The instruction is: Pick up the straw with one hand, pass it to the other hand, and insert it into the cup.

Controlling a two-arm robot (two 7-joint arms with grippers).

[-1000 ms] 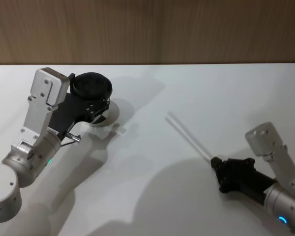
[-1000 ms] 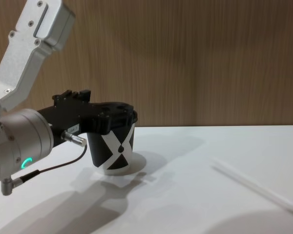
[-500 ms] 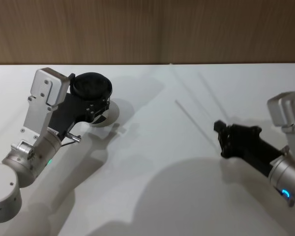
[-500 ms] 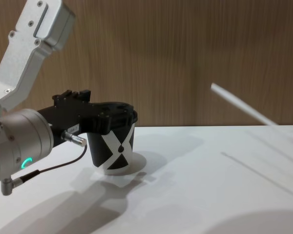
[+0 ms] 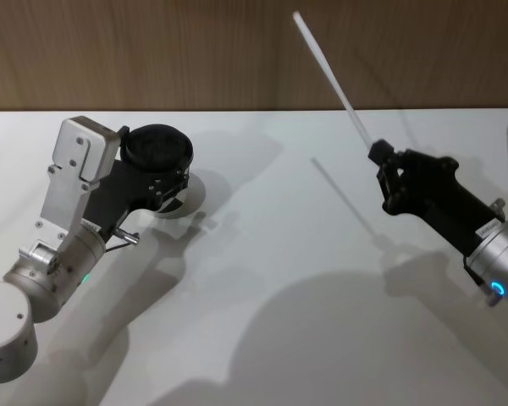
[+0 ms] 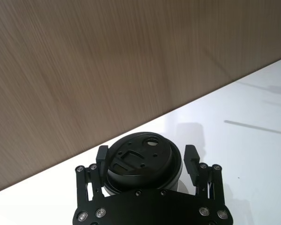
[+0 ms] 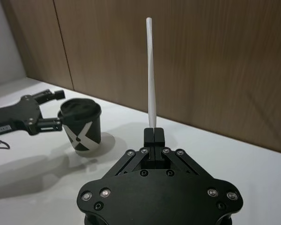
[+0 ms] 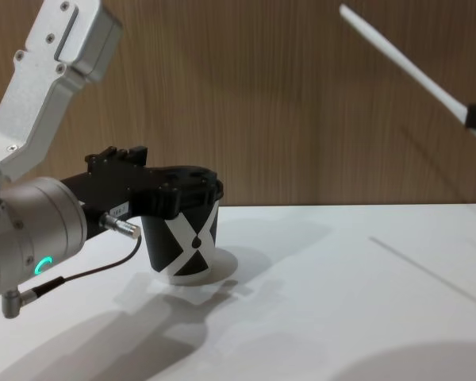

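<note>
Black right gripper [image 5: 378, 155], high over the table's [image 5: 262, 288] right edge, is clenched on the very bottom end of the straw [image 5: 330, 73], so nearly its whole length stands free beyond the jaws. With so short a hold it may well pivot or slip, and the tip could miss its mark. Its long axis runs steeply up, the tip leaning toward the far edge and the left. Farther off, near the far left corner, the left gripper [image 6: 146, 152] stands open around the cup [image 8: 182, 248] at its lid [image 5: 157, 150], whose small hole [image 6: 152, 139] faces up
</note>
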